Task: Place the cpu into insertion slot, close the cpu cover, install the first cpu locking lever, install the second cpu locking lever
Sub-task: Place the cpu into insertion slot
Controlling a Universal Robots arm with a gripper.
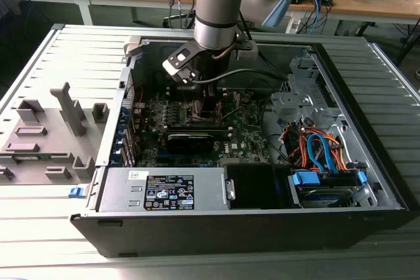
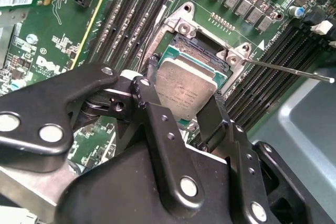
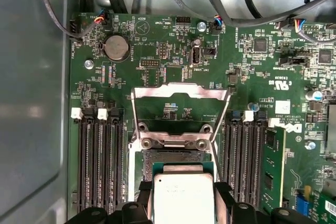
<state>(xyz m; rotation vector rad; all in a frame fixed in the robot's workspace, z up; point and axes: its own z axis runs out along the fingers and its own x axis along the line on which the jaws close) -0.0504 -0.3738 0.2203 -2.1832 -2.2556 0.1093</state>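
Pinching the cpu [image 2: 186,90] by opposite edges with the gripper [image 2: 184,81], partly over the slot [image 2: 198,51] and seemingly not yet seated. Best to square it to the slot's border, lower it flat and let go without sliding it. In the first wrist view, cover [image 3: 178,88] swung open beyond the slot; in the second wrist view, a thin lever [image 2: 289,70] jutting out from the slot's corner.

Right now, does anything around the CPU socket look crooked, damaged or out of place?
Nothing looks damaged. The cpu is gripped by the hand over the insertion slot, covering only part of it, so it is not seated. The cpu cover stands swung open, and a locking lever sticks out free.
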